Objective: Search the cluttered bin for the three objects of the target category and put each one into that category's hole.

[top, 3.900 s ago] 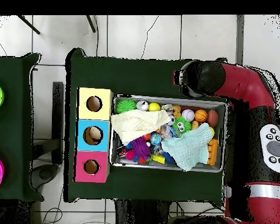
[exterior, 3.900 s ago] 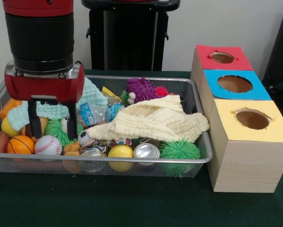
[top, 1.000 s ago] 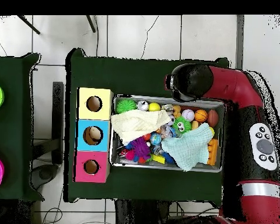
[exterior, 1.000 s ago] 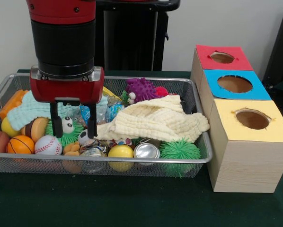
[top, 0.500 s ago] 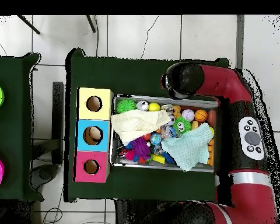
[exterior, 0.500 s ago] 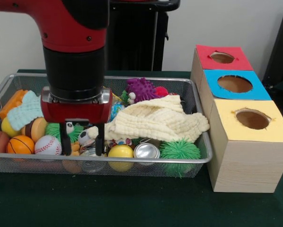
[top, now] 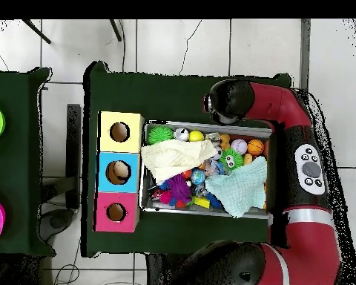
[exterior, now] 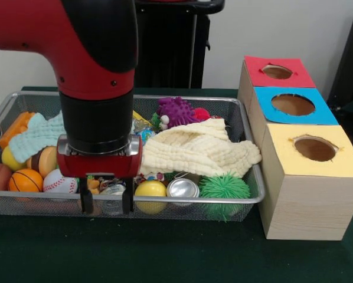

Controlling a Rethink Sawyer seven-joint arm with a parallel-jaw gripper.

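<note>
- Since the earlier frames the red and black arm has moved a little to the right, along the wire bin's near side, and the hand (exterior: 104, 203) has dropped lower, so that its tips now sit in front of the bin's near wall in the front view.
- Hand state: the two dark fingers (exterior: 86, 202) hang parted by a moderate gap, with nothing between them.
- Behind and just beside the hand, along the bin's near edge, lie a baseball (exterior: 57, 183), a small basketball (exterior: 23, 180), a yellow ball (exterior: 150, 190), a silver can (exterior: 182, 188) and a green spiky ball (exterior: 224, 187).
- A cream cloth (exterior: 194, 147) is draped over the middle of the bin (it covers whatever is under it); a pale green cloth (exterior: 38, 137) lies toward the left end, partly hidden by the arm.
- A purple spiky toy (exterior: 177, 111) sits near the bin's far edge.
- Three wooden boxes stand in a row on the dark green surface (exterior: 164, 253), just beside the bin's right end: a yellow-topped box (exterior: 309, 171) nearest, a blue-topped box (exterior: 294, 106) in the middle, a red-topped box (exterior: 277, 72) farthest, each with a round hole in its top.
- In the overhead view the arm's wrist (top: 229, 100) is over the table just outside the bin's near edge, and the hand itself is hidden beneath it.
</note>
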